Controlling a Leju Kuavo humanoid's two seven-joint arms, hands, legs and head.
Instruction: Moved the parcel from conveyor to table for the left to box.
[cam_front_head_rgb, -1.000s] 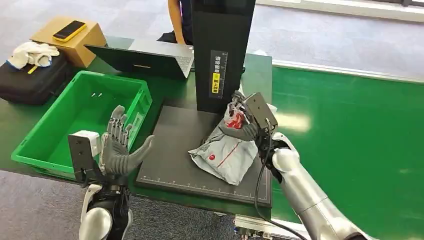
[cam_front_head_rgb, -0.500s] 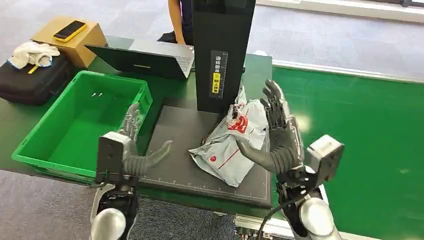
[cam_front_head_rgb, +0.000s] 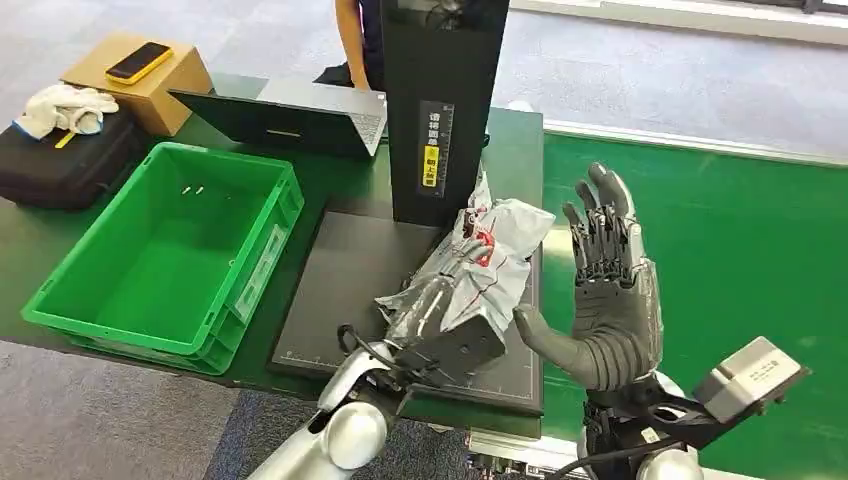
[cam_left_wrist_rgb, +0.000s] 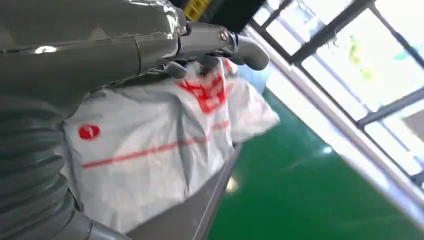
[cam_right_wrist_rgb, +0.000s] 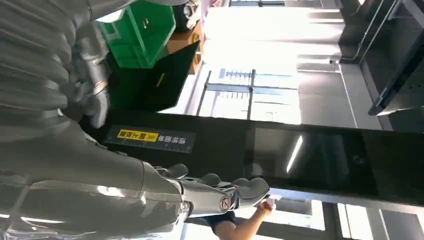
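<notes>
parcel (cam_front_head_rgb: 480, 262): soft grey-white poly mailer, red print, crumpled; lies on the black mat (cam_front_head_rgb: 345, 290), its far end against the foot of the black tower (cam_front_head_rgb: 440, 100).
parcel handling: looks light and floppy, film probably slick; contents not visible, no stiff edges, likely to sag and fold if lifted by one end.
where to grip: judged best across the bulging middle, fingers over the top and thumb under, film gathered; a corner pinch would probably slip or let it swing.
left hand (cam_front_head_rgb: 440, 320): over the parcel's near end, fingers laid on the film; left wrist view has the fingers (cam_left_wrist_rgb: 240, 45) over the top by the red print; cannot tell whether they grip or just touch.
right hand (cam_front_head_rgb: 605, 290): just beside the parcel on the conveyor side, raised, fingers spread wide, holding nothing.
green crate (cam_front_head_rgb: 170, 250): on the desk (cam_front_head_rgb: 515, 140), beyond the mat on the side away from the parcel; drop target for the left hand.
risk: bag sliding out of a loose hold; snagging on the tower.
</notes>
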